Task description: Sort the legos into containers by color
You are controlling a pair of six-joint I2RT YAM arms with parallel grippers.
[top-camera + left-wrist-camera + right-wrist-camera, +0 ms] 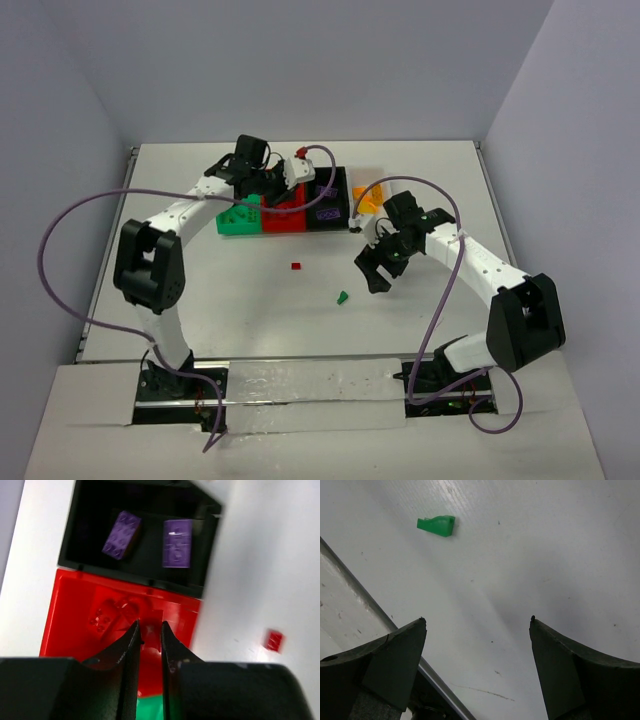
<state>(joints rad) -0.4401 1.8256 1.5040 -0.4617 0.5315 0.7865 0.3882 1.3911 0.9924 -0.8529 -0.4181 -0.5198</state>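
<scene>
The top external camera sits high above and behind the near edge of the worktop. It faces down toward the far edge and takes in the whole surface from a distance. The left wrist camera hangs close over the middle of the far edge, looking steeply down into the red bin and black bin. A loose red brick is also in frame, and all three show in the top view too. The right wrist camera looks down from close above bare worktop right of centre. It shares the green brick with the top view.

My left fingers hang over the red container. A green lego lies on the surface near my right fingers.
</scene>
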